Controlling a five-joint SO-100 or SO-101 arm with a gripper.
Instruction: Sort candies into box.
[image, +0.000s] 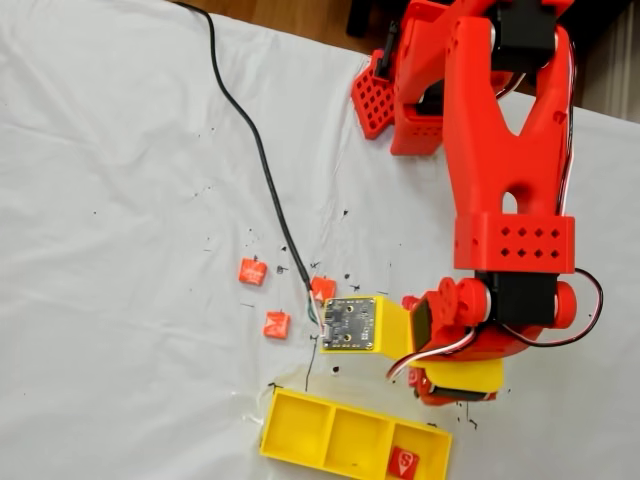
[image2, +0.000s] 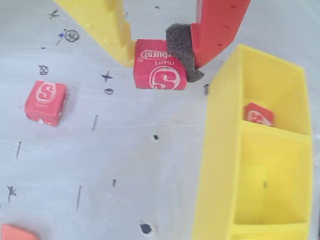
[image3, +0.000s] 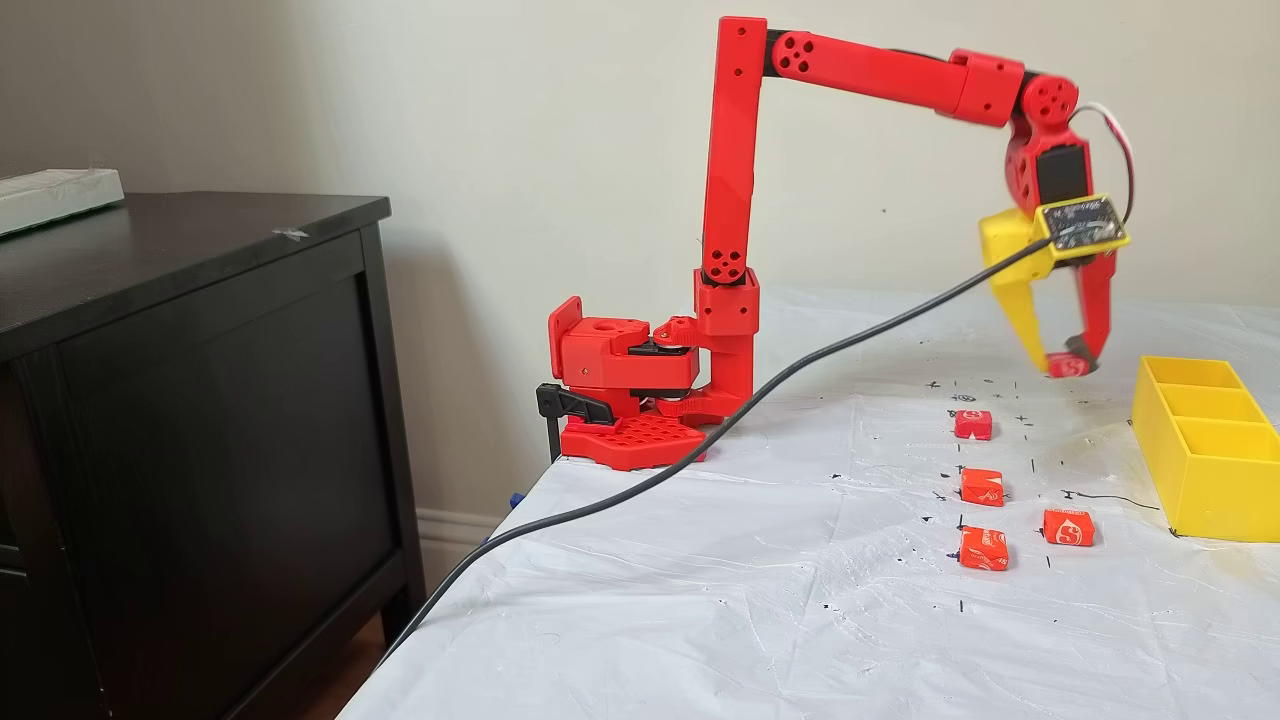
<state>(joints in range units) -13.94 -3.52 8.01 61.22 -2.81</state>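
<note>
My gripper (image2: 159, 65) is shut on a red-orange candy (image2: 160, 75), squeezed between the yellow finger and the foam pad on the red finger. In a fixed view the gripper (image3: 1066, 362) holds this candy (image3: 1066, 366) low over the white cloth, just left of the far end of the yellow box (image3: 1200, 470). In the wrist view the box (image2: 220, 150) lies to the right, with one candy (image2: 258, 114) in its top compartment. That end compartment's candy (image: 404, 463) also appears in the box (image: 300, 425) from above. Several loose candies lie on the cloth (image3: 972, 424) (image3: 982, 487) (image3: 1068, 527) (image: 252, 272) (image2: 46, 102).
A black cable (image3: 700, 440) trails from the wrist camera across the cloth and off the table's left edge. The red arm base (image3: 640, 400) is clamped to the table's edge. A dark cabinet (image3: 200, 400) stands left of the table. Small ink marks dot the cloth.
</note>
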